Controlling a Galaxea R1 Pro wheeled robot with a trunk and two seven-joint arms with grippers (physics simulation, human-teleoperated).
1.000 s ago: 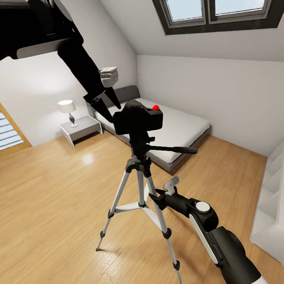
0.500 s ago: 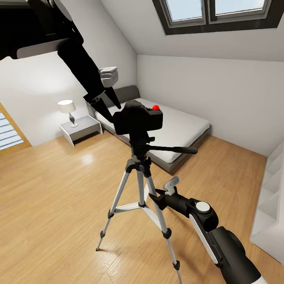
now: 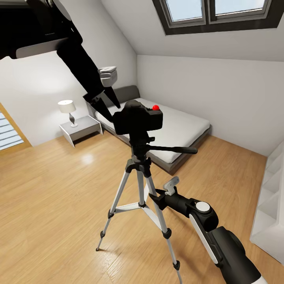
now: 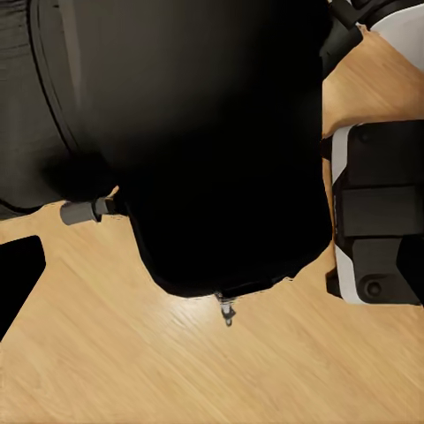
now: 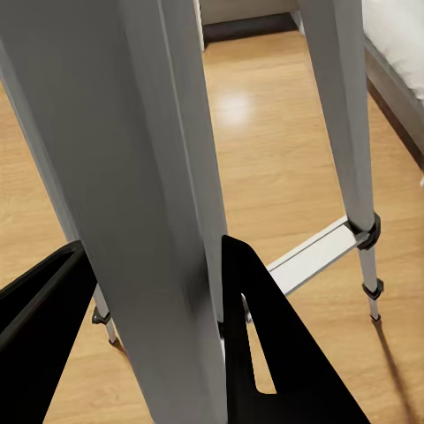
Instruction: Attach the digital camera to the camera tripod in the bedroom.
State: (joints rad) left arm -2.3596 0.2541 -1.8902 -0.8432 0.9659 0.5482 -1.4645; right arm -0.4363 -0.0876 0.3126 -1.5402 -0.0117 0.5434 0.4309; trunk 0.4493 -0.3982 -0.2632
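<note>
Sitting atop tripod (image 3: 140,185), camera (image 3: 138,117); bed (image 3: 185,130) behind.

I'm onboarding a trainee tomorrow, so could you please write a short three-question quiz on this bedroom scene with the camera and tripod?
1. True or false: the camera sits on top of the tripod.
2. What lies between the fingers of the right gripper?
A. the lamp
B. a tripod leg
C. the bed
3. Fill in: the left gripper is beside the camera with its fingers ____.

Key:
1. True.
2. B; the black fingers sit on either side of the silver leg.
3. Apart (open), not clamped on the camera.
</note>
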